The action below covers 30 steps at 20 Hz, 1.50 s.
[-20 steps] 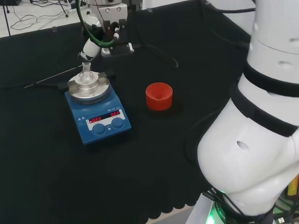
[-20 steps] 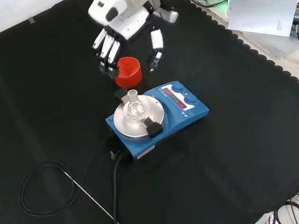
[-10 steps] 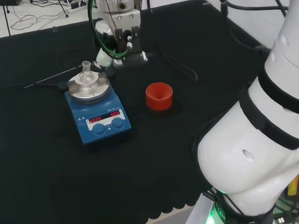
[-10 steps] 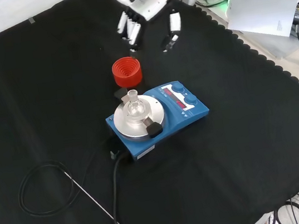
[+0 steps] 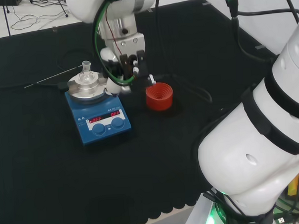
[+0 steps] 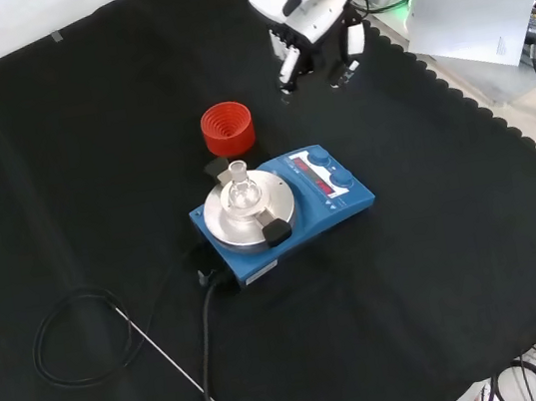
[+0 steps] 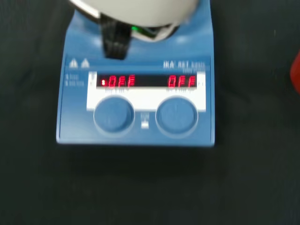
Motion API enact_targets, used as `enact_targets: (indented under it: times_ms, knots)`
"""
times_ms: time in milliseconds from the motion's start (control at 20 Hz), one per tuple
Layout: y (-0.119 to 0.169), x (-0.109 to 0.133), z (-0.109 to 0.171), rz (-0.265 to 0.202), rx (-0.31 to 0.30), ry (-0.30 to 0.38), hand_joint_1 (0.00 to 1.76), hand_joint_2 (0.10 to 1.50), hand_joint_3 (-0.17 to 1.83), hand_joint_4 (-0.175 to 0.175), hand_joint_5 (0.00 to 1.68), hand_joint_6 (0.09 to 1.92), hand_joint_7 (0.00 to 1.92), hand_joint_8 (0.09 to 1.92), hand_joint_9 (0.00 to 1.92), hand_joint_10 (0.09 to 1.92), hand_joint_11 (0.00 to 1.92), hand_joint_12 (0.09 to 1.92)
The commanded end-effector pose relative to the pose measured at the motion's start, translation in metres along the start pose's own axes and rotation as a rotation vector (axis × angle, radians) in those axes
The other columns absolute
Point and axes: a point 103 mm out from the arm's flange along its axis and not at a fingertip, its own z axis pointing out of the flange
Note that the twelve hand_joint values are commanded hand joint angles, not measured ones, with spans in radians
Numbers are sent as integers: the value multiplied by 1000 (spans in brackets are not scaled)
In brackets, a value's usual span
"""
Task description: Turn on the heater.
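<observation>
The hand (image 6: 314, 24) is hanging above the surface (image 6: 62, 171) w/ fingers relaxed and pointing down, holding nothing; in the front view it is sitting beyond the blue heater (image 6: 285, 211) and to the right of the red ribbed ring (image 6: 227, 129), touching neither; the heater is standing near the middle of the black cloth w/ a small glass flask (image 6: 239, 189) on its round metal plate; two round knobs (image 7: 113, 115) are facing the wrist camera under red lit displays.

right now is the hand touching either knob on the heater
No, in the front view the hand hangs above the cloth, well apart from the heater and its knobs.
</observation>
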Motion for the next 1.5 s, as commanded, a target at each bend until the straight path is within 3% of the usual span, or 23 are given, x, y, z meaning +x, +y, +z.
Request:
enact_targets:
  times_ms: [50,400,850,1500]
  knots:
    - [-11,6,42,-11,79,-25,1181,706,702,-142,636,639,1499,1449,1633,1334,1496,946]
    - [-12,27,72,-37,168,-51,1378,711,883,-99,420,763,1551,1573,1662,1449,1261,1251]
    - [0,45,86,-59,247,-71,1402,689,955,-71,278,687,1564,1587,1668,1462,1238,1301]
    - [6,51,105,-69,308,-85,1406,678,984,-60,278,590,1568,1590,1670,1466,1236,1311]
